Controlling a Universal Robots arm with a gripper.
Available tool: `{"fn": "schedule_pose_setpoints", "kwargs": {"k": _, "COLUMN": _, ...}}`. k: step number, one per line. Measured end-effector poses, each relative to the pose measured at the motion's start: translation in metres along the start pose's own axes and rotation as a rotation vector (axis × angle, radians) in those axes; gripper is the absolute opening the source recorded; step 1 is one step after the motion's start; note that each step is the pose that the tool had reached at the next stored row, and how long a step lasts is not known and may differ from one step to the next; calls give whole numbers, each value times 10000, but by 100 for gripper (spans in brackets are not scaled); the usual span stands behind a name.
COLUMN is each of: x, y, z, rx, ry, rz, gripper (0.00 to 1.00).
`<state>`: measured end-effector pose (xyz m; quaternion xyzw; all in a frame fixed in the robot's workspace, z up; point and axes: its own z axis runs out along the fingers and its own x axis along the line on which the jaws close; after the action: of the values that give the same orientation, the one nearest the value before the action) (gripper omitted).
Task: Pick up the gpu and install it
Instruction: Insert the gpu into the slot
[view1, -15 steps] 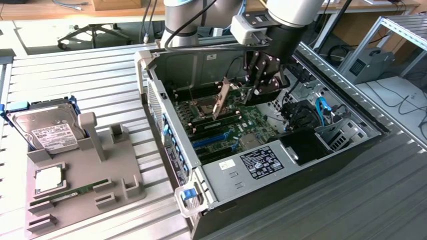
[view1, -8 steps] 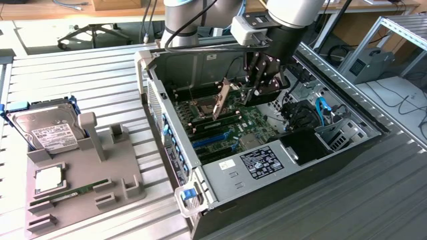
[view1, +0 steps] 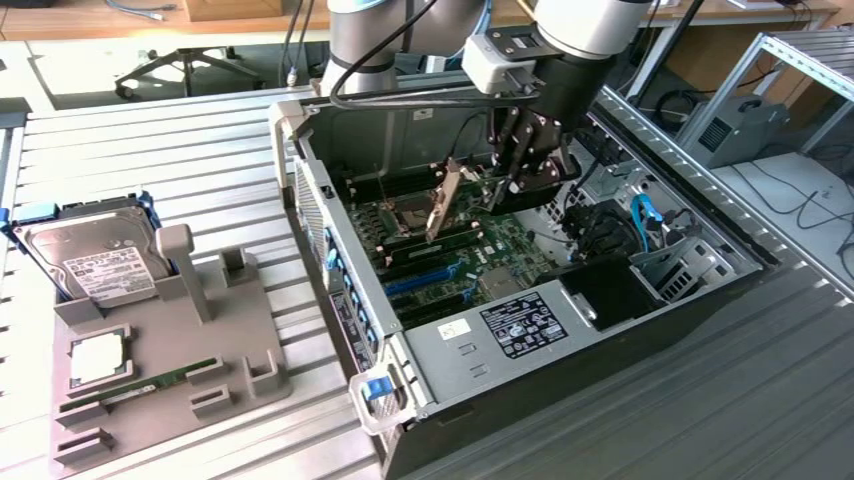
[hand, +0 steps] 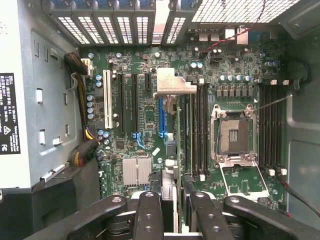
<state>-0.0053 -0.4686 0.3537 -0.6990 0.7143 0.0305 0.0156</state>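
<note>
claw (hand: 170, 210): nearest wrist cam, fingers (hand: 148, 215) clamped on edge of card, gripping it
card (view1: 451, 197): the gpu; held edge-on inside pc case, tilted in ext view, silver end bracket (hand: 172, 84) toward rear slot covers; hanging over blue slot (hand: 161, 117), not seated as far as can tell
progress: pickup done; card brought into case and roughly lined up w/ slot; seating not done, judged from gap above board
pc case (view1: 441, 360): side open, lying on table; holds motherboard (hand: 235, 75), empty cpu socket (hand: 234, 136), heatsink (hand: 136, 171), psu w/ label (view1: 523, 328)
gray tray (view1: 254, 375): ext view's left, well apart from case; holds hard drive (view1: 94, 255) upright in blue frame, cpu chip (view1: 96, 358), memory stick (view1: 140, 383); other slots look vacant
</note>
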Motion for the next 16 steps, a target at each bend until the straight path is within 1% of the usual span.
{"fn": "schedule_pose_setpoints", "kwargs": {"k": 16, "x": 34, "y": 0, "z": 15, "rx": 0, "ry": 0, "rz": 0, "gripper": 27}}
